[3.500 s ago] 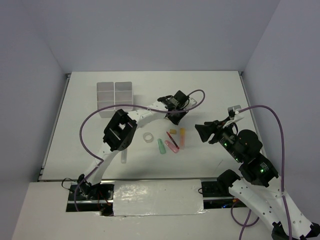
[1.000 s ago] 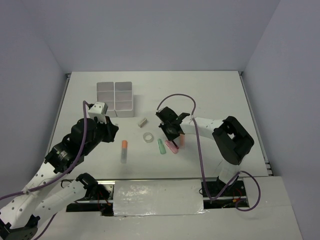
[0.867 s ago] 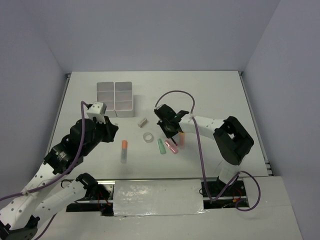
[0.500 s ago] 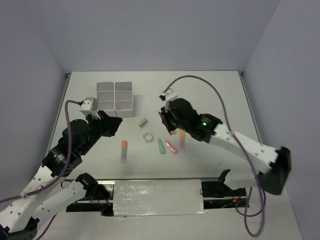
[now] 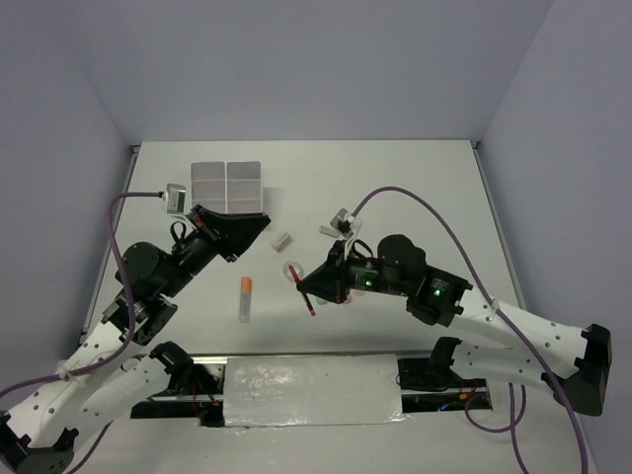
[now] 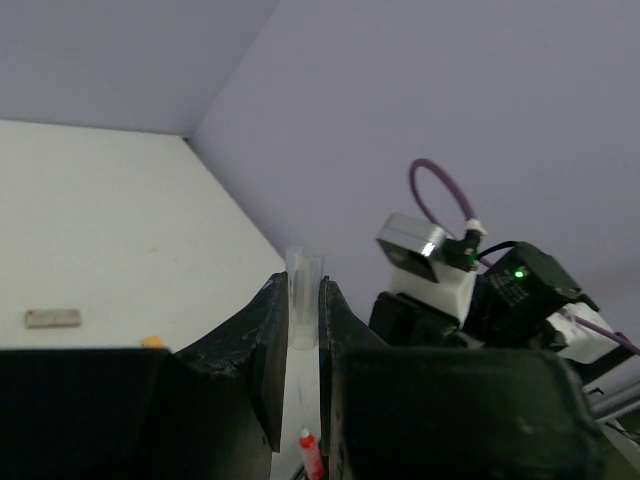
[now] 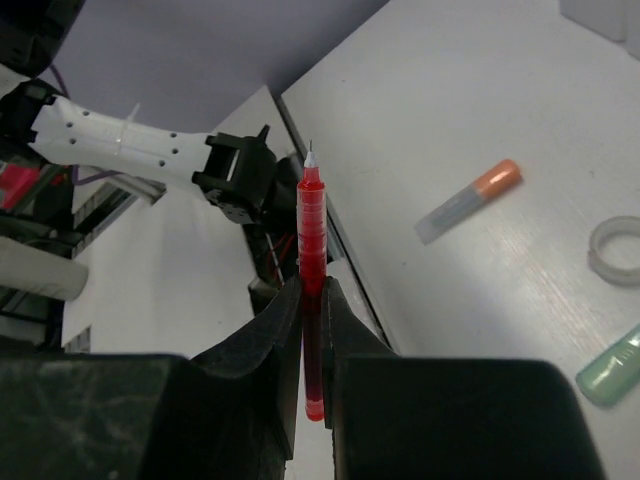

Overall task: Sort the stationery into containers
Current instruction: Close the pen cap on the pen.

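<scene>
Right fingers [image 7: 275, 330] pinch a red pen [image 7: 311, 260] — tip at 12 o'clock, wrist view; left fingers [image 6: 265, 330] clamp a clear tube [image 6: 303, 290].

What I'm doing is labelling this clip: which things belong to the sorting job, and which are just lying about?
Job: white box; red pen in right gripper; clear tube in left gripper; orange marker; green marker; tape ring; beige block.
Just there: purple cables; table.

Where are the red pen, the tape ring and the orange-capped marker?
red pen [image 7: 312, 230], right wrist view, barrel.
tape ring [image 7: 608, 272], right wrist view, near rim.
orange-capped marker [image 7: 468, 200], right wrist view, mid-body.
</scene>
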